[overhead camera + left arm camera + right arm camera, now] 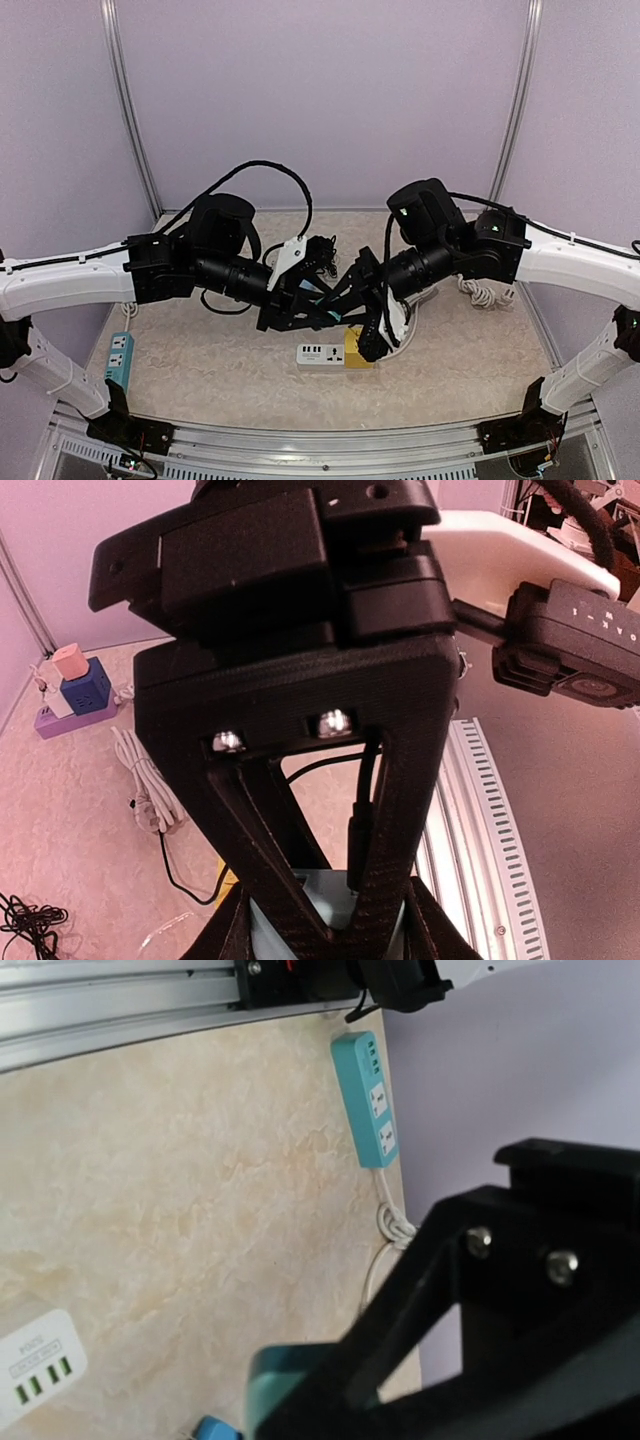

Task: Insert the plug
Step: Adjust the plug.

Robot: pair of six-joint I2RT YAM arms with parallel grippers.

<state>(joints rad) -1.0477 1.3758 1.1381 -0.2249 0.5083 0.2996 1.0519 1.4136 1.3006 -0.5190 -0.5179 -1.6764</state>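
Over at the left edge of the table, a teal power strip (120, 358) lies close to the wall, its white cord looped at its far end. Next along, the left arm reaches inward and the left gripper (325, 305) hangs above the middle of the marbled tabletop (200, 360), nose to nose with the other one. Its fingers are lost among overlapping black parts, so I cannot tell whether they are clenched or released. Between the two grippers is the plug (360, 848), seen from the left wrist. It is a small black connector on a thin black cable, up off the table, framed in the triangular opening of a black finger. What grips it I cannot make out. Below the meeting point a white power strip (320, 354) lies flat, with a yellow block (357, 348) against its right end. The right gripper (358, 300) comes in from the right, tilted downward, and I cannot tell the state of its jaws either. Further right, a coil of white cable (485, 292) rests near the wall.
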